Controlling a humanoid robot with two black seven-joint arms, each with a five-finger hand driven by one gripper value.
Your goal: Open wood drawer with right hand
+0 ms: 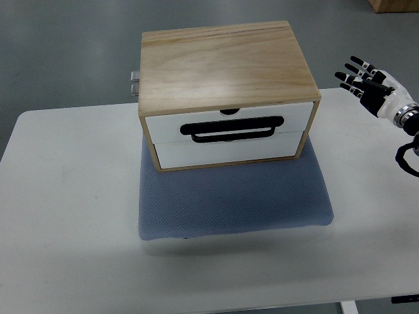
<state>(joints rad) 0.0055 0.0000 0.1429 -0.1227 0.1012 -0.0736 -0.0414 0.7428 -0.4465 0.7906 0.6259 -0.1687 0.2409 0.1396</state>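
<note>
Wooden drawer box (pixel 226 91) sits at 12 o'clock on a blue-grey mat (pixel 232 199), white table (pixel 65 216). Drawers closed; black handle (pixel 232 127) untouched. Right hand (pixel 368 85) at 3 o'clock, fingers spread, holding nothing, well apart from box.

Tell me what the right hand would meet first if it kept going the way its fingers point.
Probably nothing: the right hand points up-left, past the wooden drawer box's far corner, toward grey floor. Depth is unclear.
</note>
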